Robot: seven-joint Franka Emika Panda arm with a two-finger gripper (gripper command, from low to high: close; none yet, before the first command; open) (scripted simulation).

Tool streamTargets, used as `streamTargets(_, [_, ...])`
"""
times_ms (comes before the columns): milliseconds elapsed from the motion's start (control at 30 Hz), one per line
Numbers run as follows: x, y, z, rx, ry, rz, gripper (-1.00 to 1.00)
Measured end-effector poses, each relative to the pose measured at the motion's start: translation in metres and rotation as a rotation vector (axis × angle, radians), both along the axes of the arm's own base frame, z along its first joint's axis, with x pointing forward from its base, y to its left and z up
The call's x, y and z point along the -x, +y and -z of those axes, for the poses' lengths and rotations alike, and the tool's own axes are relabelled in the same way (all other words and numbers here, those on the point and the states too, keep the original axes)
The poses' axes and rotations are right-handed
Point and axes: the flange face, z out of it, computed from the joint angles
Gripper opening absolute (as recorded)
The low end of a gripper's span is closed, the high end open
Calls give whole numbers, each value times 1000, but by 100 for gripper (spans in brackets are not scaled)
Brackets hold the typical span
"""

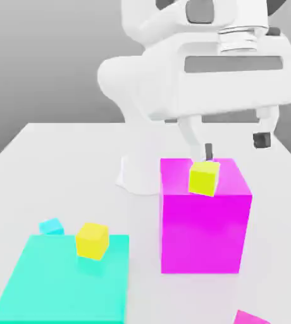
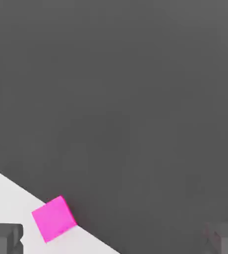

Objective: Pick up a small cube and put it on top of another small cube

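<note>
The big magenta block (image 1: 204, 218) stands mid-table, and everything is placed from it here. On its top, toward the near edge and about midway between left and right, sits a yellow cube (image 1: 204, 178), tilted a little. Off to the exterior view's left of the block lies a flat cyan slab (image 1: 47, 291) with a second yellow cube (image 1: 92, 240) on it and a small cyan cube (image 1: 51, 226) at its far corner. The small magenta-pink cube (image 1: 252, 317) lies on the table nearer the camera than the block and toward the exterior view's right, right at the table's edge (image 2: 54, 219), with bare white table (image 1: 59, 152) behind and left of the block. Above the block hangs the gripper (image 1: 234, 145), fingers (image 1: 260, 139) spread wide, nothing between them, touching nothing.
</note>
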Motion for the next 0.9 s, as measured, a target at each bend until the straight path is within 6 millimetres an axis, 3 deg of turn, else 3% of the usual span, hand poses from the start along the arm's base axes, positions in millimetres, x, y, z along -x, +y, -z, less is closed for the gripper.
streamTargets(233, [-14,38,121,94,137,-216,0])
streamTargets(400, [-7,60,210,165,233,-375,0])
streamTargets(533, [-4,65,274,182,255,-413,0])
streamTargets(567, [-4,65,287,182,256,-414,-100])
streamTargets(767, [-3,65,294,182,258,-415,-100])
streamTargets(833, [-4,65,280,182,258,-416,-100])
streamTargets(900, [-4,65,253,182,258,-416,-100])
